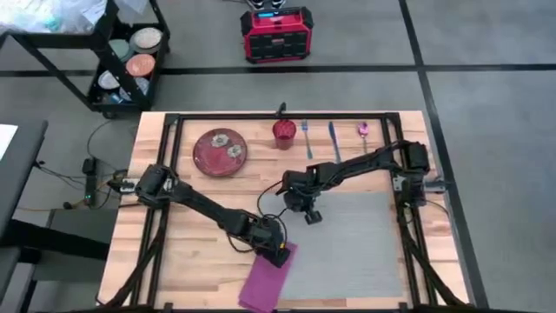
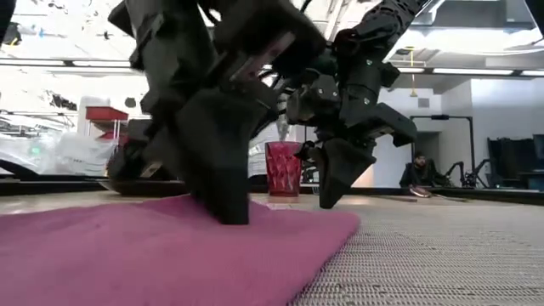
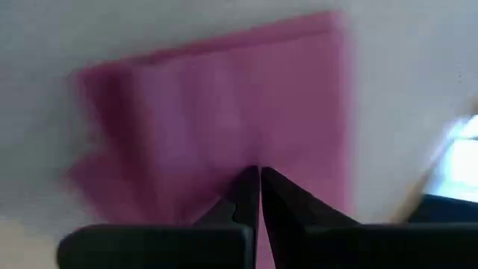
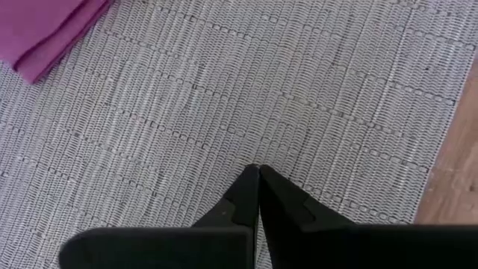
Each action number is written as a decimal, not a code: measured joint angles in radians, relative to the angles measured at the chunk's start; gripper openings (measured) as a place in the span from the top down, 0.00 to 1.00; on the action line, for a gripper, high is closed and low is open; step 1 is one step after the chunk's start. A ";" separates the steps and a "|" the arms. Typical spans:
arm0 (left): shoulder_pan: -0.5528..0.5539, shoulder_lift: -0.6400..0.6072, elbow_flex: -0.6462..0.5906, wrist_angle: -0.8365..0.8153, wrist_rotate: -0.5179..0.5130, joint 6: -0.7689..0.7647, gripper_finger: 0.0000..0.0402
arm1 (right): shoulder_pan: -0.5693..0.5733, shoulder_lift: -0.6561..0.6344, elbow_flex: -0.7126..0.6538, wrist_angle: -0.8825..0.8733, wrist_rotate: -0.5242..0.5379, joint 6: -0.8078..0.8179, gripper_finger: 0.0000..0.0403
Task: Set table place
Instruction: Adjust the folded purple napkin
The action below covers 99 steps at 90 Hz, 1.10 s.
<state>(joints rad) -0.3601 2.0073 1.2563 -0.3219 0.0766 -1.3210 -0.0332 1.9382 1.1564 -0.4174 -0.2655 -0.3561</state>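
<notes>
The grey placemat (image 1: 356,243) lies flat on the wooden table (image 1: 174,252), right of centre. A magenta napkin (image 1: 265,280) lies at the mat's near left corner, its right side overlapping the mat's edge. My left gripper (image 1: 281,256) is shut, with its tips down on the napkin's far end. My right gripper (image 1: 311,217) is shut over the mat's far left part (image 4: 261,90), fingers pointing down. My left gripper sets its shut fingertips (image 3: 250,179) on the napkin's far end (image 2: 255,223) from above, slanting down. The napkin lies flat on the table and mat under them. Whether any cloth is caught between the tips I cannot tell. My right gripper has its shut tips (image 2: 330,202) at the placemat's surface; whether they touch it I cannot tell.
Along the table's far edge stand a dark red plate (image 1: 220,151), a red cup (image 1: 284,133), a fork (image 1: 307,137), a knife (image 1: 334,139) and a spoon (image 1: 363,130). A black shelf cart (image 1: 122,61) and a red case (image 1: 276,35) stand beyond the table.
</notes>
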 joint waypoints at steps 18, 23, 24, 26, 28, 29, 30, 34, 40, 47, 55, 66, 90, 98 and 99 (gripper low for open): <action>0.043 0.031 0.003 -0.084 0.011 0.058 1.00 | 0.000 0.000 -0.002 0.006 0.002 -0.009 1.00; 0.063 0.025 0.003 -0.128 0.007 0.047 1.00 | 0.005 -0.001 -0.002 0.008 0.006 -0.015 1.00; 0.066 0.022 0.002 -0.136 0.004 0.045 1.00 | 0.006 -0.001 -0.002 0.008 0.006 -0.016 1.00; 0.074 0.016 0.002 -0.151 -0.006 0.043 1.00 | 0.009 -0.001 -0.002 0.009 0.006 -0.016 1.00; 0.082 0.010 0.001 -0.163 -0.020 0.042 1.00 | 0.012 -0.001 -0.002 0.010 0.007 -0.017 1.00; 0.086 0.007 0.000 -0.168 -0.027 0.042 1.00 | 0.014 -0.001 -0.002 0.010 0.008 -0.017 1.00; 0.091 0.002 0.000 -0.173 -0.035 0.042 1.00 | 0.016 -0.001 -0.002 0.011 0.008 -0.017 1.00; 0.108 -0.018 -0.002 -0.190 -0.074 0.042 1.00 | 0.022 -0.001 -0.002 0.020 0.008 -0.018 1.00; 0.132 -0.046 -0.004 -0.211 -0.150 0.034 1.00 | 0.030 -0.001 -0.014 0.042 0.007 -0.023 1.00; 0.156 -0.086 -0.012 -0.278 -0.231 0.027 1.00 | 0.033 -0.003 -0.026 0.051 0.002 -0.016 1.00; 0.164 -0.132 -0.011 -0.337 -0.265 0.017 1.00 | 0.034 -0.005 -0.043 0.058 -0.002 -0.010 1.00; 0.147 -0.183 -0.007 -0.436 -0.267 -0.021 1.00 | 0.026 -0.007 -0.074 0.080 -0.009 -0.006 1.00; 0.125 -0.240 -0.007 -0.464 -0.317 -0.070 1.00 | 0.017 -0.005 -0.087 0.097 -0.017 0.008 1.00; 0.126 -0.240 -0.007 -0.404 -0.294 -0.056 1.00 | 0.012 -0.005 -0.088 0.098 -0.019 0.020 1.00; 0.126 -0.240 -0.007 -0.397 -0.282 -0.051 1.00 | 0.012 -0.005 -0.088 0.098 -0.019 0.022 1.00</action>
<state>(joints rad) -0.2345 1.7668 1.2491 -0.7185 -0.2056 -1.3718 -0.0212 1.9335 1.0683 -0.3197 -0.2846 -0.3337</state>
